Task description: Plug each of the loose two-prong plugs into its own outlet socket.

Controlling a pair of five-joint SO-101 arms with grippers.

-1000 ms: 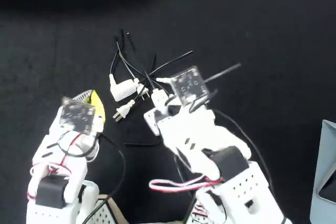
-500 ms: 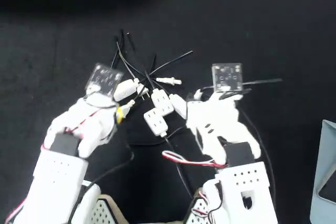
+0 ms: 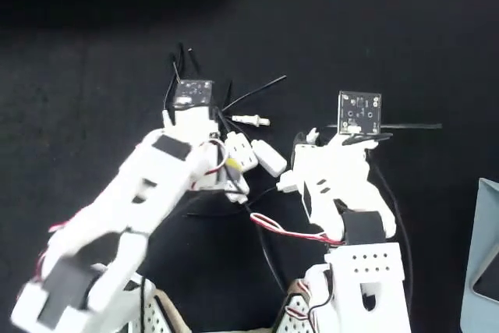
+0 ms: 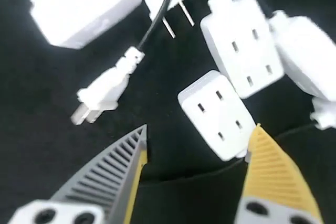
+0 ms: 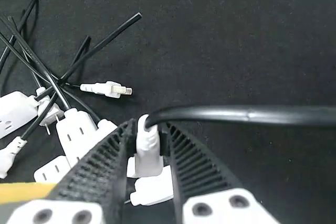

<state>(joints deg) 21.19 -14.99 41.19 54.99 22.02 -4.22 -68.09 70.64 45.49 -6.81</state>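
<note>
High view, from the left: the left arm (image 3: 148, 185) leans across the black counter (image 3: 405, 44) to the tangle of white fittings and black cords in the middle. Its wrist view shows the left gripper (image 4: 199, 129) empty, jaws spread wide. It hangs above a white socket block (image 4: 220, 114), which lies between the grey finger and the yellow one. That placing looks like a line-up to clamp the block by its sides and steady it. Just beside the block lies a loose two-prong plug (image 4: 105, 90), prongs bare, with a white adapter (image 4: 84, 3) beyond it. A second socket block (image 4: 241, 45) lies close by; every slot facing this camera is empty.

Near the middle, at the far edge of the tangle, a slim white plug (image 3: 251, 121) lies on its own.

On the right, the right arm (image 3: 335, 177) stands near the cluster. The right gripper (image 5: 148, 127) has its jaws pinched on a held plug (image 5: 147, 150), gripped by the body. Its black cord (image 5: 247, 115) trails away clear of the fingers. The prongs are hidden, so I cannot tell their heading. The hold suits pushing it into a socket once a block is steadied.
</note>
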